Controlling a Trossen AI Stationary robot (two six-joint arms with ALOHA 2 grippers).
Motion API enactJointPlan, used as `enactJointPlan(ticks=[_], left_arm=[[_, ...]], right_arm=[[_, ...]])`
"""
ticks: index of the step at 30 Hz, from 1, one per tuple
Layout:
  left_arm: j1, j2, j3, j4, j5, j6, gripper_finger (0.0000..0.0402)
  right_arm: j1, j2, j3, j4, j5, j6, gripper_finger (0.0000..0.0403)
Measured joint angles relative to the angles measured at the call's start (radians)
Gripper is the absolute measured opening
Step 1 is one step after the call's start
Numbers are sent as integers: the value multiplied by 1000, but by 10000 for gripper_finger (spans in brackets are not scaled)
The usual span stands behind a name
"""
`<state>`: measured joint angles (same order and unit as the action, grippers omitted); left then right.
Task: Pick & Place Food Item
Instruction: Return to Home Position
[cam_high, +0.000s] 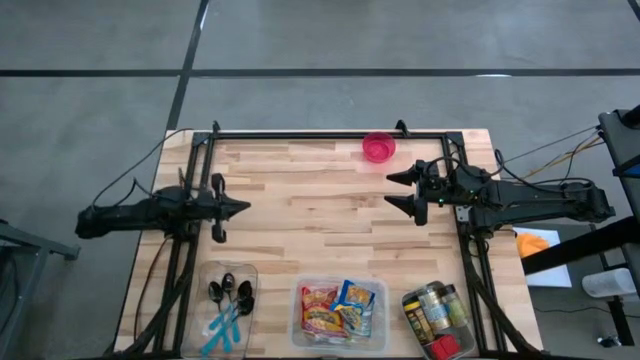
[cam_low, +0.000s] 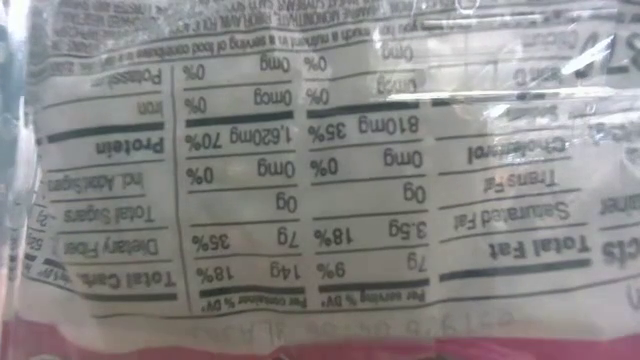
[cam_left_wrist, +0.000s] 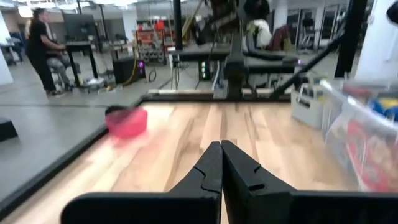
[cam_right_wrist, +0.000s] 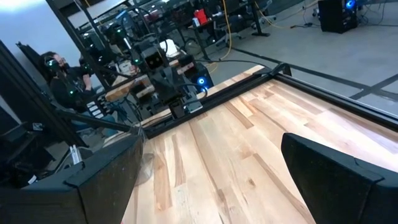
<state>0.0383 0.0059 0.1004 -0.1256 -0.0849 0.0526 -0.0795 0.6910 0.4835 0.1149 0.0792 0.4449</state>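
Wooden bench (cam_high: 320, 170) carries pink bowl (cam_high: 378, 147). Right claw (cam_high: 392, 190) near bowl, fingers apart; left claw (cam_high: 240, 208) far from bowl, fingers together.

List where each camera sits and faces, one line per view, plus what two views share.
High: overhead, straight down on the table; shows left hand shut, right hand open.
Low: table height; a nutrition label blocks it; no arm.
Left wrist: across the table toward the pink bowl; own shut fingers.
Right wrist: across the table; own spread fingers.
Shared: the pink bowl, in high and left wrist.
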Motion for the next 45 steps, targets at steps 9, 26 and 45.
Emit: enactJointPlan(ticks=[9, 26, 45], left_arm=[[0, 33, -52, 33, 3, -4, 0], [0, 70, -53, 30, 0, -7, 0], [0, 70, -53, 28, 0, -7, 0]], right_arm=[[1, 0, 0, -7, 0, 0, 381], [0, 0, 0, -10, -7, 0, 381], [1, 8, 0, 13, 66, -31, 381]])
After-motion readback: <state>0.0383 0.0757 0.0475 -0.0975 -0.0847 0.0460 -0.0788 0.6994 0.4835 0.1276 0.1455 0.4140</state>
